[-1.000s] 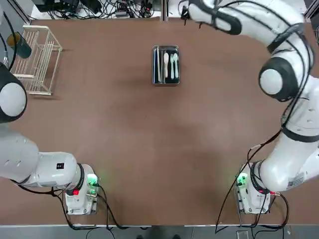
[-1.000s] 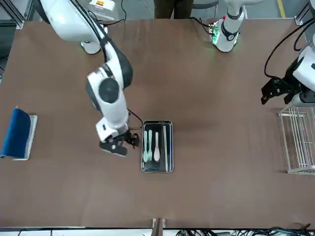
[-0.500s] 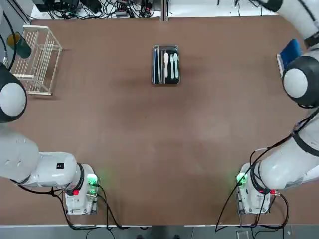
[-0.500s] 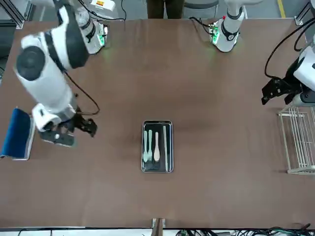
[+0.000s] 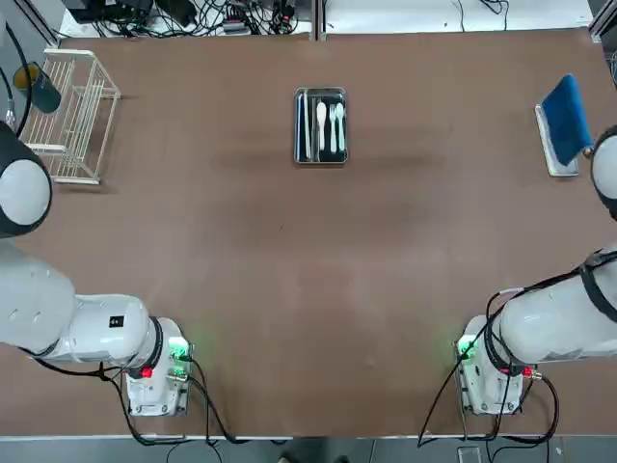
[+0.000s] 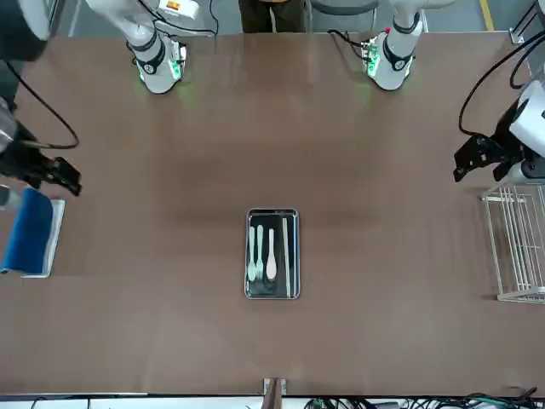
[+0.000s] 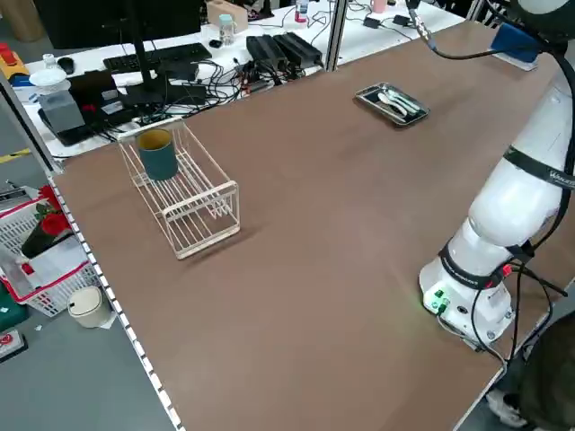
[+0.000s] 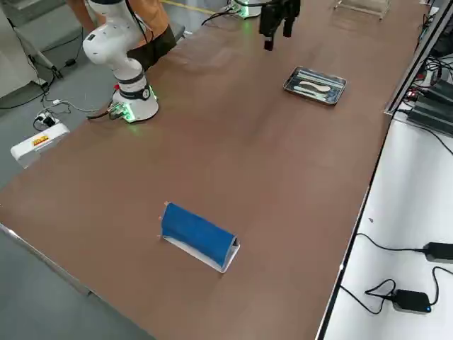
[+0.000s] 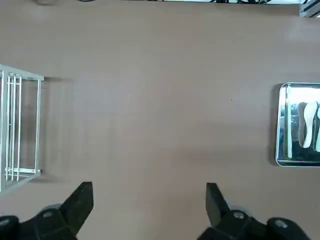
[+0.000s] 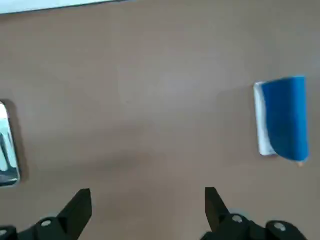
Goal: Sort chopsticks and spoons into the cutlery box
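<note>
brown table (image 5: 289, 270), cutlery box (image 5: 320, 126) far-centre, wire rack (image 5: 69, 116) left, blue holder (image 5: 563, 123) right

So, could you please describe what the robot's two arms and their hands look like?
Both arms are glossy white with rounded joints and black cables; their bases glow green. The left hand and right hand are black, each with two angular fingers.
</note>
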